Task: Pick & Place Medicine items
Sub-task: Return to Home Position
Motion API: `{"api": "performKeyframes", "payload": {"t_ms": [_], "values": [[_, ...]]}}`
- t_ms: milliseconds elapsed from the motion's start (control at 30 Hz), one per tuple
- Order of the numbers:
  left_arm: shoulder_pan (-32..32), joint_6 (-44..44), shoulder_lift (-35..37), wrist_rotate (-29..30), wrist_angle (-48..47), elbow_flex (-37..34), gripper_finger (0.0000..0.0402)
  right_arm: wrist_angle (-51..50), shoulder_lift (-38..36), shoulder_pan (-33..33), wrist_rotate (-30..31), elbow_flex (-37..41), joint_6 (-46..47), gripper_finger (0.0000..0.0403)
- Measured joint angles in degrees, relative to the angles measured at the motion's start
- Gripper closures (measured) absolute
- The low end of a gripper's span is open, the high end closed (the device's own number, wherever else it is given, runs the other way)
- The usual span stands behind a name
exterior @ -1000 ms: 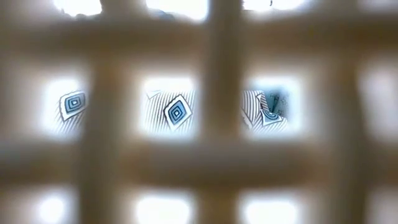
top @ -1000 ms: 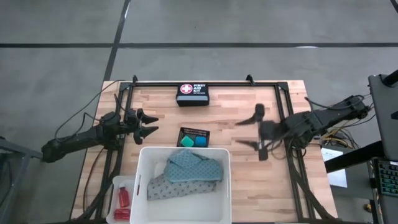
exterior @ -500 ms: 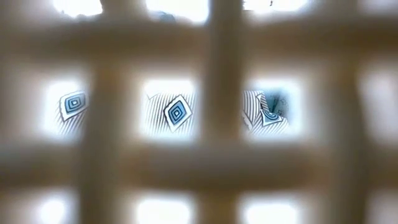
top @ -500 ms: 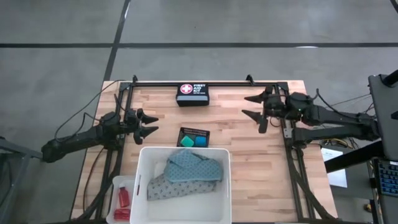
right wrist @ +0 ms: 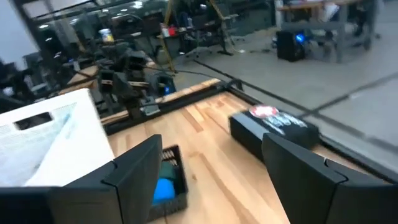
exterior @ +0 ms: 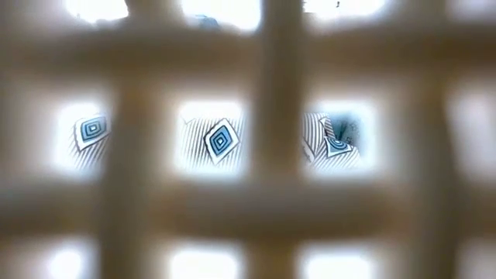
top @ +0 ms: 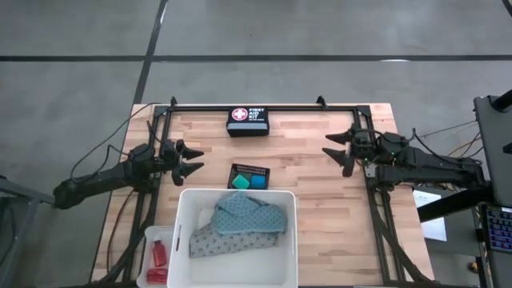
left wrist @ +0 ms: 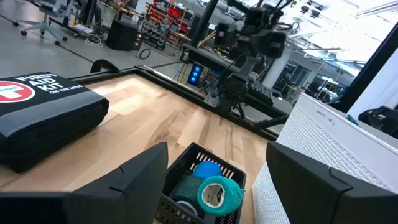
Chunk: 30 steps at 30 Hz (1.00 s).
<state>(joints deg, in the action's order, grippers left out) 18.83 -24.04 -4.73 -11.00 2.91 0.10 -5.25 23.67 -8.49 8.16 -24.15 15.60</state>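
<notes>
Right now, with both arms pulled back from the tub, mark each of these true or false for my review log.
1. The teal cloth and the grey patterned cloth both lie inside the big white tub. True.
2. The right gripper holds a red bottle. False: it is open and empty, above the table on its right side.
3. The first aid kit sits inside the black mesh tray. False: it lies on the table near the far edge, apart from the tray.
4. Red bottles lie in the small white bin beside the big tub. True.
5. The left gripper is open. True.
</notes>
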Motion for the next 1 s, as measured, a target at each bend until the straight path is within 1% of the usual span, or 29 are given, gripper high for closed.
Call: {"api": "performKeyframes", "payload": {"t_ms": [67,167,367,533,800,1000], "values": [[0.0,0.0,0.0,0.0,0.0,0.0,0.0126,-1.8,-2.9,0.1,1.4,2.1,2.4,0.0133],[0.0,0.0,0.0,0.0,0.0,0.0,0.0126,-2.3,-7.2,0.1,1.5,5.6,4.7,0.0135],[0.0,0.0,0.0,0.0,0.0,0.0,0.0126,-1.4,-16.2,0.1,2.5,11.1,2.1,0.0138],[0.0,0.0,0.0,0.0,0.0,0.0,0.0126,-1.5,-23.4,0.1,1.8,14.7,3.8,0.0138],[0.0,0.0,-0.4,0.0,0.1,0.0,0.0126,-1.5,-23.5,0.4,-1.3,18.2,5.3,0.0138],[0.0,0.0,-0.3,0.0,0.0,0.0,0.0126,-1.3,-23.6,0.4,-1.4,20.9,6.7,0.0138]]}}
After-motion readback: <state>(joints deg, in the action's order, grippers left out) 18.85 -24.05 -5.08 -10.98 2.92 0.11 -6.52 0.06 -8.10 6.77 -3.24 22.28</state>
